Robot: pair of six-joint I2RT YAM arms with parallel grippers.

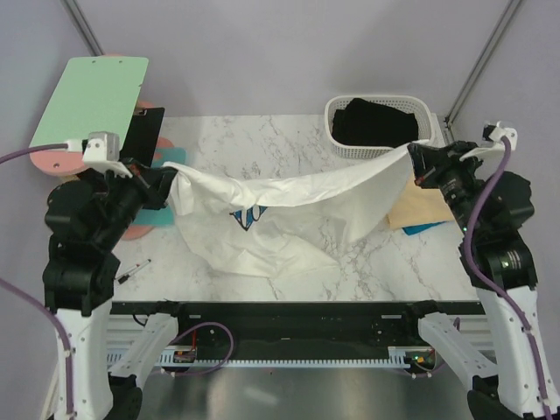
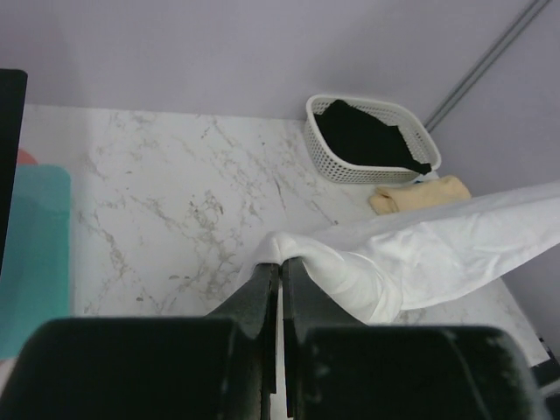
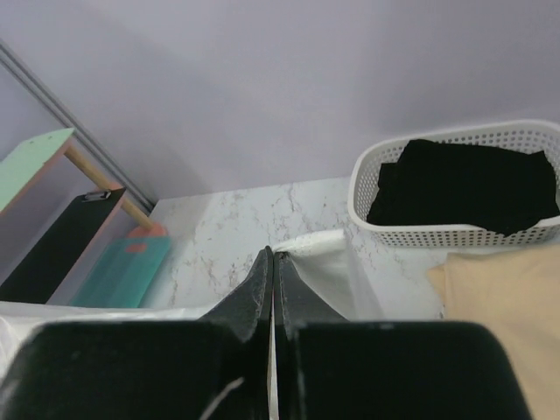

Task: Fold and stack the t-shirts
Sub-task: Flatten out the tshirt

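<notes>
The large white t-shirt point(image 1: 289, 206) hangs stretched between both grippers above the marble table, its lower part sagging onto the top, a bit of blue print showing. My left gripper point(image 1: 171, 179) is shut on its left end; the cloth bulges over the fingertips in the left wrist view point(image 2: 282, 261). My right gripper point(image 1: 415, 157) is shut on its right end, seen in the right wrist view point(image 3: 274, 254). The tan t-shirt point(image 1: 420, 210) lies flat at the right, also in the right wrist view point(image 3: 503, 306). The black t-shirt point(image 1: 376, 122) sits in the white basket point(image 1: 337, 131).
A green board point(image 1: 92, 101) on a stand and a black clipboard point(image 1: 144, 136) sit at the back left. A teal and pink item point(image 2: 31, 254) lies at the left edge. A blue scrap point(image 1: 424, 228) peeks from under the tan shirt.
</notes>
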